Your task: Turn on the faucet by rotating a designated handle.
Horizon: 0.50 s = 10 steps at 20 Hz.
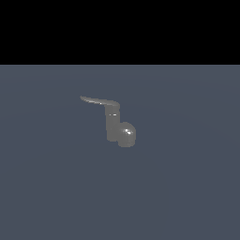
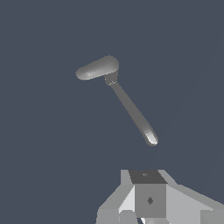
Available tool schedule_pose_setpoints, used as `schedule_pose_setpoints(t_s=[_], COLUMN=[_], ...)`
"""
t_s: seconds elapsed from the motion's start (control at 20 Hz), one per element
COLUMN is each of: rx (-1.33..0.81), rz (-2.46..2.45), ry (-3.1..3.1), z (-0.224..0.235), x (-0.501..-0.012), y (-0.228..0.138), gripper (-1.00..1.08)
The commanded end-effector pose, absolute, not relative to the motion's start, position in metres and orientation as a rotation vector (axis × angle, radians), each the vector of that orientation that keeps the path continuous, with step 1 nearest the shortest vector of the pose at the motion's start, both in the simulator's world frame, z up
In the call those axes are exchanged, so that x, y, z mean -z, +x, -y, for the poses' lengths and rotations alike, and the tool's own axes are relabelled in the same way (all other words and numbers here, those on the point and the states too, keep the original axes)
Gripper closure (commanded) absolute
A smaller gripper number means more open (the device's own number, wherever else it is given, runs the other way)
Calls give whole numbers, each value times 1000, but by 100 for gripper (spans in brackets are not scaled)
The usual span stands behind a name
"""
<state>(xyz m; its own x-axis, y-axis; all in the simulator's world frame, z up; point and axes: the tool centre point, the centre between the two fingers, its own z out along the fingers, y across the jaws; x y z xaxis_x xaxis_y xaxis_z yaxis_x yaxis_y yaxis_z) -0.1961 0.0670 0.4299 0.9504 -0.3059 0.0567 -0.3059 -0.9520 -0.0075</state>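
1. Low in the wrist view, bottom centre-right, sits the gripper (image 2: 151, 205): only its grey housing shows, fingertips cut off by the frame edge, so can't tell if fingers are wide, narrow or holding anything. No arm visible in the exterior view at all.
2. Just above that housing in the wrist view, the spout (image 2: 131, 109) runs diagonally from upper left to lower right, its glossy tip nearest the gripper but apart from it, no contact.
3. Spout's far end joins the post below the handle, seen from above as a rounded grey lump, upper left of centre in the wrist view.
4. Exterior view: faucet (image 1: 117, 126) stands near frame centre on a plain blue-grey floor (image 1: 187, 187), upright post w/ dome bulge low on its right side; handle (image 1: 98, 101) sticks out from the post top toward the upper left, tapering to a thin tip.
5. Judgement: approach stage, handle untouched, nothing turned yet.
6. Risks from here:
   - Lever is thin and glossy; a push near the tapered tip could slide off it.
   - Coming down too close to the post gives little leverage, may jam against it.
   - Descending too low past the lever means fingers pass beneath it or hit the floor.
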Motion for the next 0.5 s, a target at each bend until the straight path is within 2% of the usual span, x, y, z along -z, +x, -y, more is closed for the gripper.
schedule_pose_setpoints(t_s=[0.0, 0.45], rx=[-86, -70], rz=[570, 860], ry=[3088, 3024], z=[-76, -103], x=[-417, -373], y=[-187, -150], gripper=[108, 108])
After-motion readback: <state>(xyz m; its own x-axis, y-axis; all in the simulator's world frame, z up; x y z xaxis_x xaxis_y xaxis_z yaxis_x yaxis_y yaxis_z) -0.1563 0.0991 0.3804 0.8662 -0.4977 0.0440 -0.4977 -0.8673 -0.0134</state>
